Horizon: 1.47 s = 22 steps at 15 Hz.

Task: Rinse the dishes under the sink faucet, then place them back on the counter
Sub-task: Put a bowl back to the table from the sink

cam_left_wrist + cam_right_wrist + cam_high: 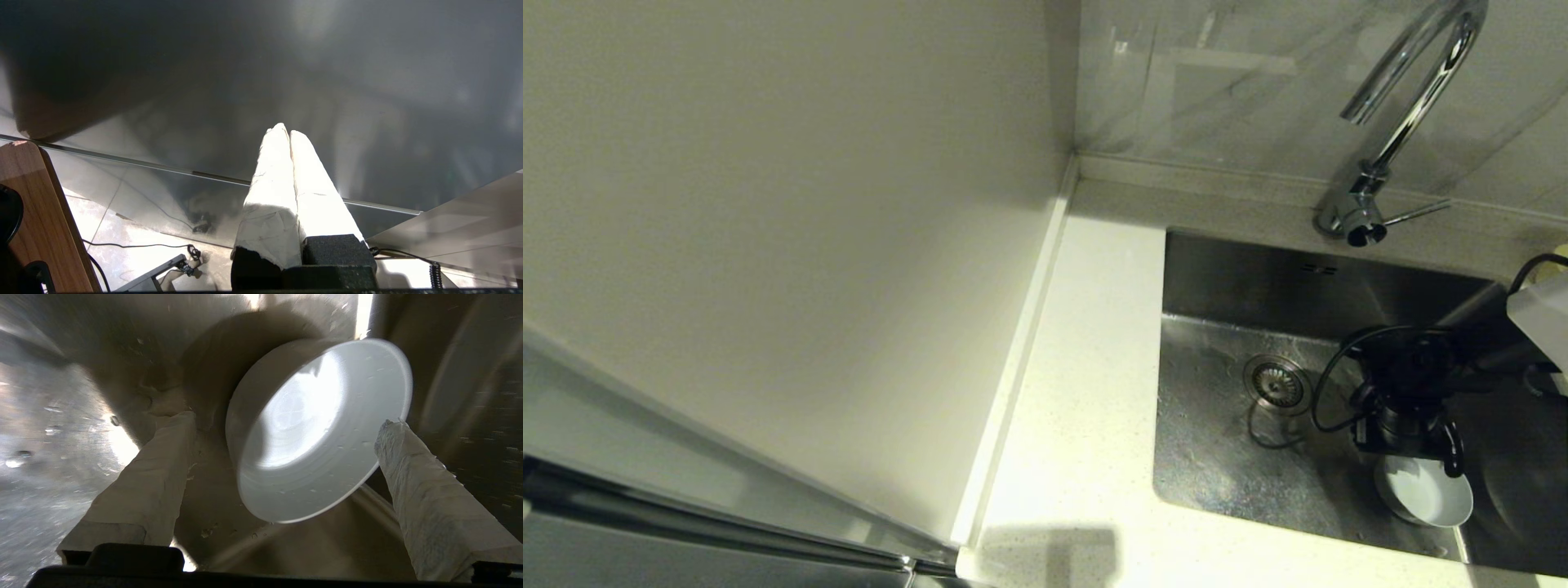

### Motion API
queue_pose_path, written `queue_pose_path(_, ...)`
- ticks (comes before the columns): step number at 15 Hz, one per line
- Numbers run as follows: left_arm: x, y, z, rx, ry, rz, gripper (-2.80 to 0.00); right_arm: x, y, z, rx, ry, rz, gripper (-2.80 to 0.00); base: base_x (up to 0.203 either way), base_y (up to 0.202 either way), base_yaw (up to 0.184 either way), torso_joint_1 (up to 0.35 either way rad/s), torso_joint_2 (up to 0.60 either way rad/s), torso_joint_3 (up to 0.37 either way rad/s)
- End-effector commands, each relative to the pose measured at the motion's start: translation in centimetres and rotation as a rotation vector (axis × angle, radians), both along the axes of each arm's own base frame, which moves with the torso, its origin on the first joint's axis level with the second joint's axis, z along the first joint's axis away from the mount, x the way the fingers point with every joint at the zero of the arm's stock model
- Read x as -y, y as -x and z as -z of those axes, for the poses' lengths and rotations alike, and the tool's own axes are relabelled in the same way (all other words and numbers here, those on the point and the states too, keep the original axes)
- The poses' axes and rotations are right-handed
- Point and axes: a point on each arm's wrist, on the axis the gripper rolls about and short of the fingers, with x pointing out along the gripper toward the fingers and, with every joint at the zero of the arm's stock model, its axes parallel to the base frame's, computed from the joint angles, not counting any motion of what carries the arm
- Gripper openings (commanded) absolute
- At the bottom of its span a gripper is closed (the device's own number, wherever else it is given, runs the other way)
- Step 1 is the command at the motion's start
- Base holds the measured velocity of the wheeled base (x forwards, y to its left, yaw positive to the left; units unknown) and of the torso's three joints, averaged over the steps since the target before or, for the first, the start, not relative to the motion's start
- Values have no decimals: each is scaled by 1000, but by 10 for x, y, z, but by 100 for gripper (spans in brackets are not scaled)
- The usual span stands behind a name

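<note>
Down in the sink (1217, 465), at its near right side, a pale bowl (1425, 490) lies just under the right gripper (286, 428), whose fingers (163, 457) stand wide apart around it, holding nothing yet.

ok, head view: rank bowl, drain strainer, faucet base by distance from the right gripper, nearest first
1. Bowl: on the sink floor, right under the right gripper, not held.
2. Drain strainer: sink floor, to the gripper's left.
3. Faucet base: on the back ledge, beyond the sink.
</note>
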Motion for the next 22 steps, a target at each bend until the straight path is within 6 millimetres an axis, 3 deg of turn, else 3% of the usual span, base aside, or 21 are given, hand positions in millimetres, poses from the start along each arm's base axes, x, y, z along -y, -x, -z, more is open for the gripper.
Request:
queue_pose_path(1,0,0,1,-3,0,0,-280,1,-2,13,-27,-4,4,0,0,0,0,0,0,0)
queue_pose_path(5,0,0,1,-3,0,0,-280,10,-9,15,-10,-20,12,0,0,0,0,0,0,0)
queue_pose_path(12,0,0,1,-3,0,0,-280,45,-14,26,-35,-42,10,0,0,0,0,0,0,0)
queue_pose_path(13,0,0,1,-3,0,0,-280,48,-13,26,-43,-40,6,-280,0,0,0,0,0,0)
queue_pose_path(17,0,0,1,-3,0,0,-280,56,-9,13,-23,-57,-9,-280,0,0,0,0,0,0)
queue_pose_path(22,0,0,1,-3,0,0,-280,49,4,-25,45,-62,-27,-280,0,0,0,0,0,0)
